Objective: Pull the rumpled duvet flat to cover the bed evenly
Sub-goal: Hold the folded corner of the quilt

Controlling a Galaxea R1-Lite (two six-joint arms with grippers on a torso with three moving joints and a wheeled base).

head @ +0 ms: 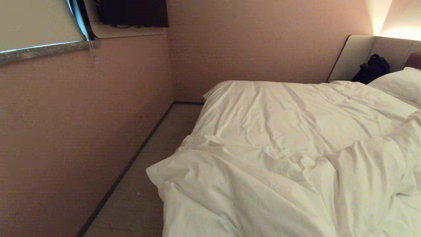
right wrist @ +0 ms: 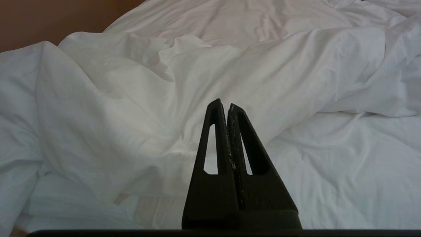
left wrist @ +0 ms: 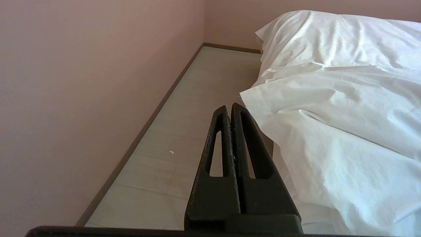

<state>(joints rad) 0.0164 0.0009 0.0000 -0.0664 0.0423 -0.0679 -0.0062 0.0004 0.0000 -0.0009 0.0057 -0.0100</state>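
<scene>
With the duvet (head: 289, 154) heaped in folds across the bed (right wrist: 345, 171), both the left gripper (left wrist: 229, 106) and the right gripper (right wrist: 222, 104) pressed together and holding nothing — you risk pinching only a loose top fold, or the sheet beneath, so a pull just drags the bunch sideways.

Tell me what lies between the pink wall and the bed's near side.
A bare strip of pale tiled floor runs between the pink wall and the rumpled white duvet, shown in the head and left wrist views.
</scene>
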